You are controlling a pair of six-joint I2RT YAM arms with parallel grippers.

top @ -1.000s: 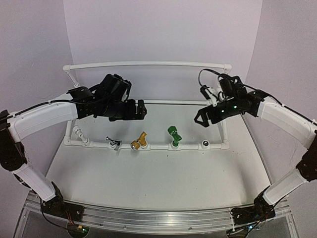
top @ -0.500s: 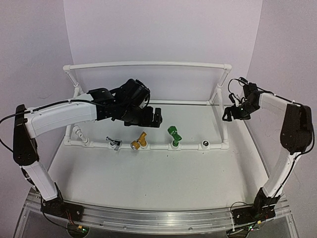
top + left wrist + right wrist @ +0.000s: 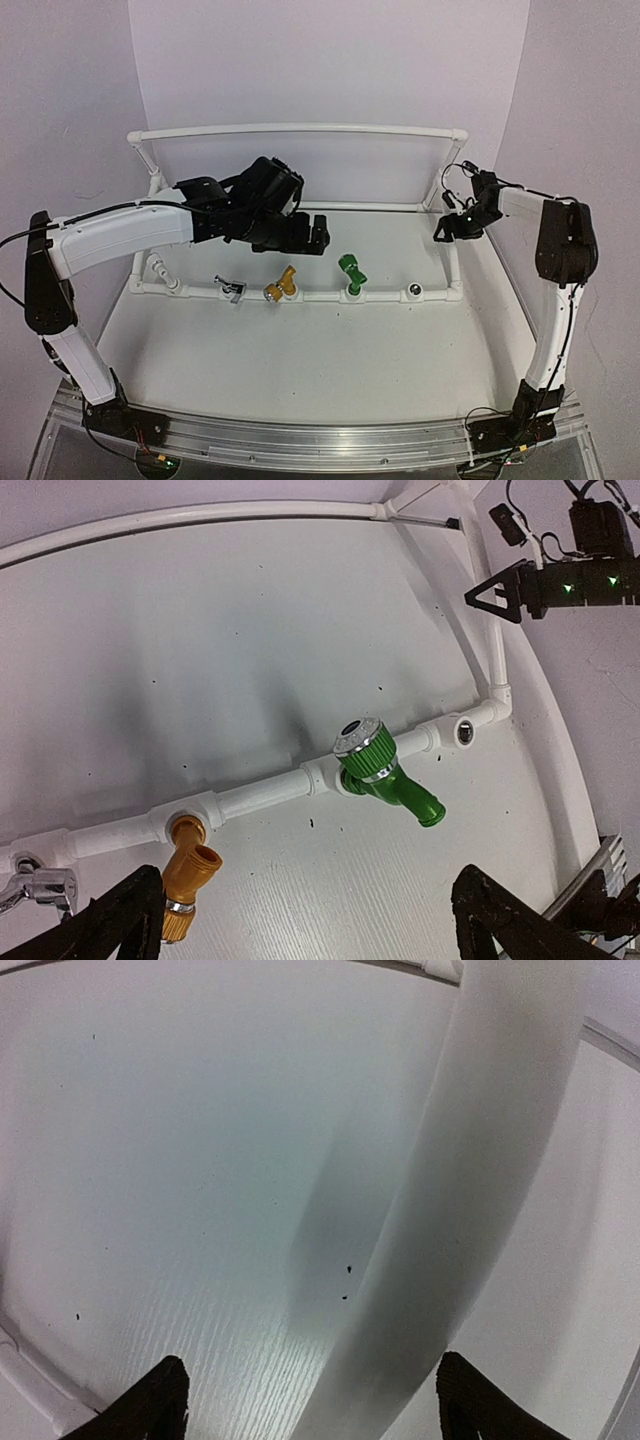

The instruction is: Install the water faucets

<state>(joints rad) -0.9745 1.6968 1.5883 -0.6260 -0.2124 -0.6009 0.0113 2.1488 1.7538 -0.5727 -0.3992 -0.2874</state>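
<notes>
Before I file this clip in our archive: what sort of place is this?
Probably a robotics lab test bench: a white table walled by plain panels, a pipe frame holding a green faucet, yellow faucet and silver faucet, and two robot arms at the near edge.

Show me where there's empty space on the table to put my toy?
Biggest bare patch: the table between the front pipe and its near edge. Another lies behind that pipe, below the left gripper. Crowded: along the pipe, at the silver tap, yellow tap and green tap.
</notes>
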